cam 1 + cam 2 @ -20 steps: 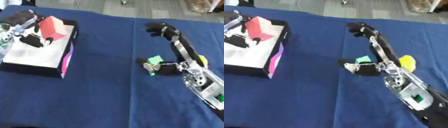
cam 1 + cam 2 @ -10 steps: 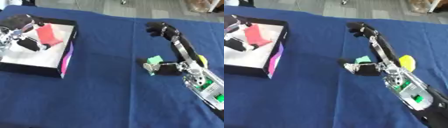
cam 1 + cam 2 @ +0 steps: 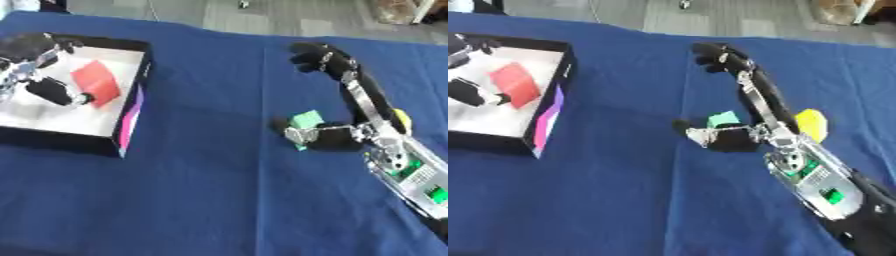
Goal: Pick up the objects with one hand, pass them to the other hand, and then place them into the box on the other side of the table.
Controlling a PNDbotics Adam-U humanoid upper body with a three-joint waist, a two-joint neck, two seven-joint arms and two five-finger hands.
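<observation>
Lying now in the box (image 3: 131, 105), red block (image 3: 96, 87), released by left robot hand (image 3: 39, 75).

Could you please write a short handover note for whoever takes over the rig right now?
Left hand: over the box at the table's left, fingers open around the red block, which lies inside the box.
Right hand: open, held up over the blue cloth, the green block at its thumb.
A yellow object lies behind the right arm.
Done: red block is in the box.
Left: withdraw the left hand, then pick up, pass and box the green and yellow items.
</observation>
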